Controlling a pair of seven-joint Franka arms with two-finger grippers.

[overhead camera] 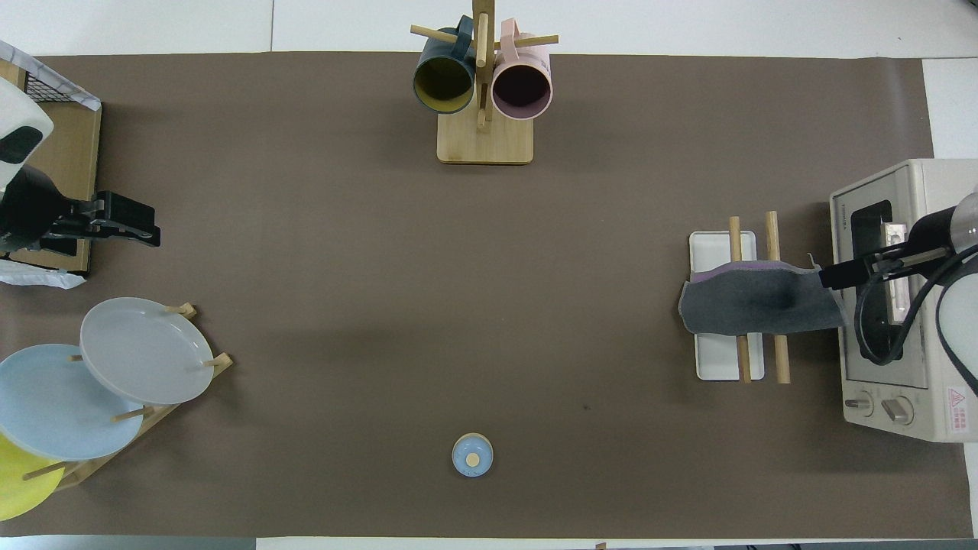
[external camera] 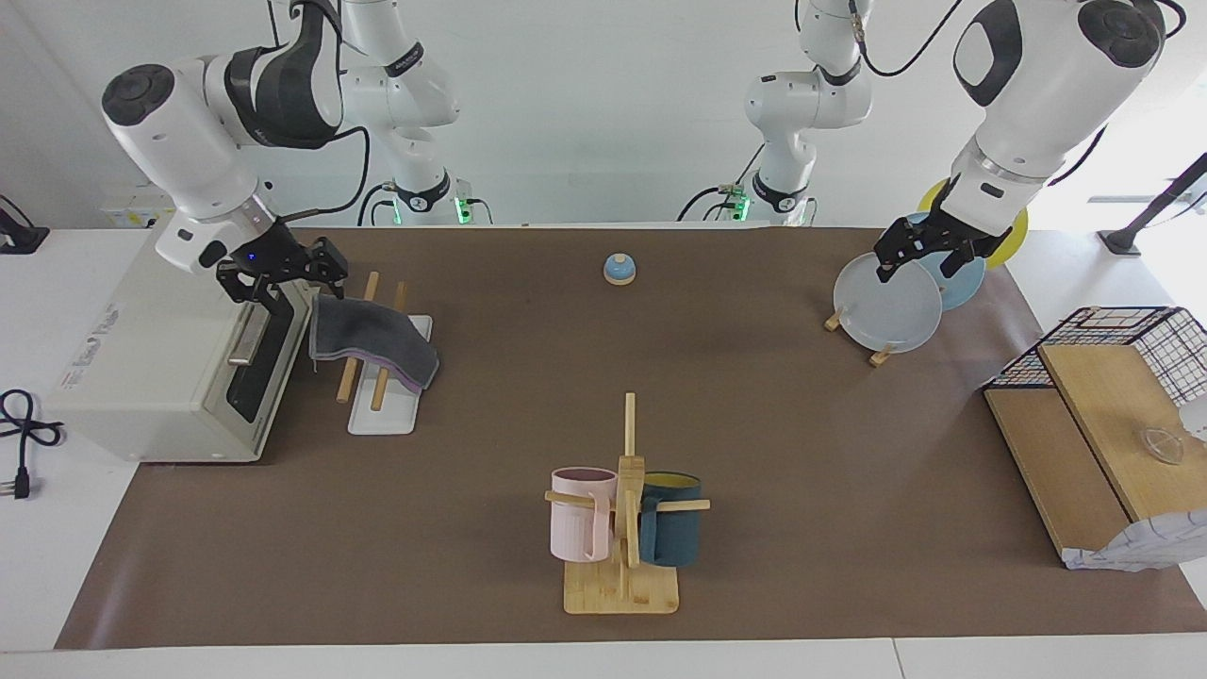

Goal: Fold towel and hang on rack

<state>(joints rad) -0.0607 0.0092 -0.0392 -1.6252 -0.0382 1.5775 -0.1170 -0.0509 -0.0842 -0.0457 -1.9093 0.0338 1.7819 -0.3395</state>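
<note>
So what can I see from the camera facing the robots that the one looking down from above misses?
Only the facing view shows most of both arms and their bases, and the right gripper open above the towel's edge. Only the overhead view looks into the two mugs and shows the toaster oven's knobs. Both show the towel draped over the rack, and the left gripper waiting by the plates.

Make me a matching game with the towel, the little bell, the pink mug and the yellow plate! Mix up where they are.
Things:
1. towel
2. bell
3. pink mug
4. yellow plate

Places:
A. hanging on a peg of the bamboo stand
B. draped over the rack
C. standing in the plate stand, nearest the robots
D. alone on the mat, near the robots' edge

Pairs: 1-B, 2-D, 3-A, 4-C
</note>
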